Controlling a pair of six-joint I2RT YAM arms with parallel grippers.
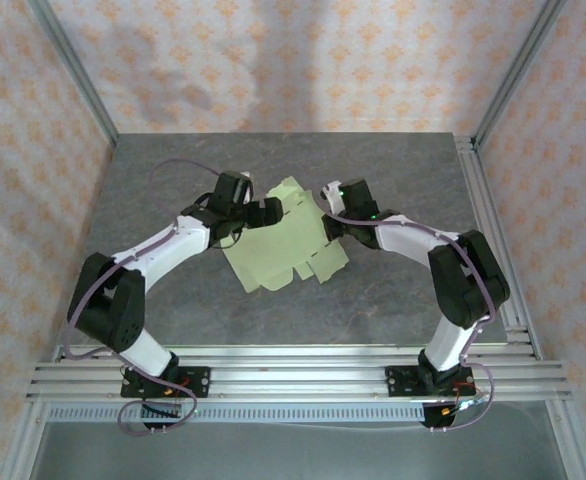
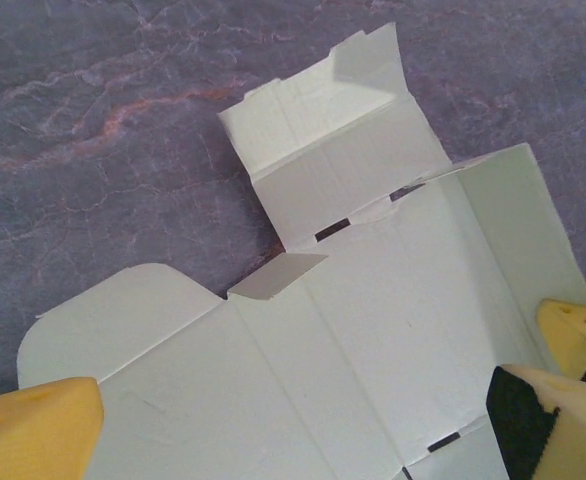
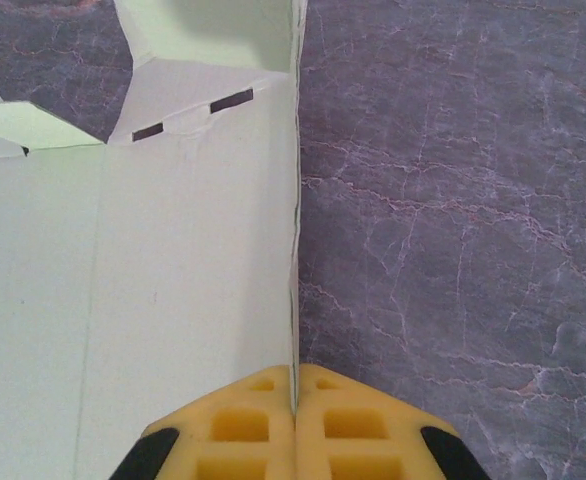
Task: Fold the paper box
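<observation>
Near the middle of the counter (image 1: 173, 300) lay the paper box (image 1: 283, 240), a pale green die-cut sheet (flaps mostly unfolded). Over its 10 o'clock side the left fingers (image 2: 43, 425) stood spread wide, released; at its 3 o'clock edge the right fingers (image 3: 243, 425) were clenched on the upturned card.

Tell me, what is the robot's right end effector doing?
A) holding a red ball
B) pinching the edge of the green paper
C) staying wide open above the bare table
B: in the right wrist view, the right end effector is shut, with the thin edge of the paper box caught between its yellow tips.
</observation>
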